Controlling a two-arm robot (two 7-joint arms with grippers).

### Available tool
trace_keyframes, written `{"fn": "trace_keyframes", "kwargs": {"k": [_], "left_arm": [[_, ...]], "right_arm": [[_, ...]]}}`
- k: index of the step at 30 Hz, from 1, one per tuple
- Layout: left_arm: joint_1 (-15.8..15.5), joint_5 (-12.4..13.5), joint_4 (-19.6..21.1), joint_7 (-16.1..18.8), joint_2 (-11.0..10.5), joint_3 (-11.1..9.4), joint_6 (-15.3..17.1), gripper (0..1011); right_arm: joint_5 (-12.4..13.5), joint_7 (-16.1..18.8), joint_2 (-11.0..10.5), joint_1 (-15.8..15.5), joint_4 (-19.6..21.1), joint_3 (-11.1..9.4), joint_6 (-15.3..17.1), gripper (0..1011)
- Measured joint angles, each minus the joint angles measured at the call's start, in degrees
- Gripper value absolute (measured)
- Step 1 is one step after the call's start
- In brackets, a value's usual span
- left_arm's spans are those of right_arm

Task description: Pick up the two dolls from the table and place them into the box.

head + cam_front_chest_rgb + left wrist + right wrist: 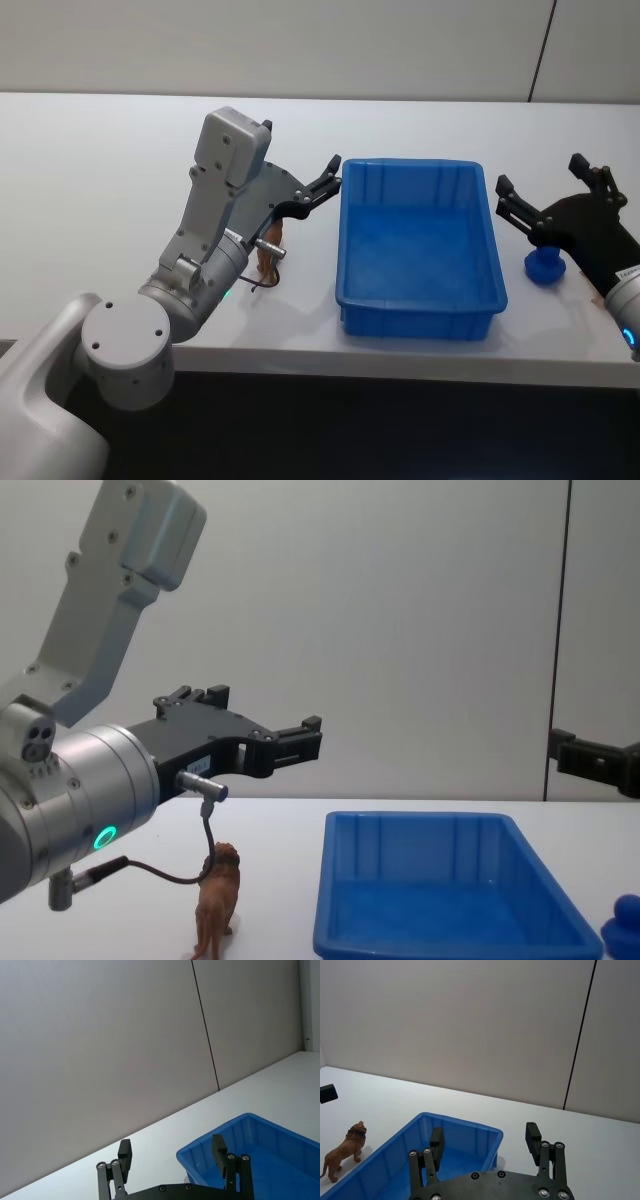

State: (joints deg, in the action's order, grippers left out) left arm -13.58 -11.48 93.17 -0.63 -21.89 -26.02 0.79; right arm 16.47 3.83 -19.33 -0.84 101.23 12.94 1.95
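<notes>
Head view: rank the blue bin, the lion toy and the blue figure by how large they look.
1. Blue bin, by far the largest.
2-3. Lion toy and blue figure look similar. The left arm hides part of the lion, so I cannot rank these two.

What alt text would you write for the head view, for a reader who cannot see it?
An empty blue bin sits on a white table. The left gripper, jaws open, is by its left rim near a brown lion; the right gripper, jaws open, is near a blue figure.
</notes>
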Motion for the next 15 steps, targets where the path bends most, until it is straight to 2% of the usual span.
{"fn": "trace_keyframes", "kwargs": {"k": [15], "left_arm": [[0.0, 0.0, 0.0, 0.0, 0.0, 0.0, 0.0, 1001]], "right_arm": [[0.0, 0.1, 0.0, 0.1, -0.1, -0.1, 0.0, 1001]]}}
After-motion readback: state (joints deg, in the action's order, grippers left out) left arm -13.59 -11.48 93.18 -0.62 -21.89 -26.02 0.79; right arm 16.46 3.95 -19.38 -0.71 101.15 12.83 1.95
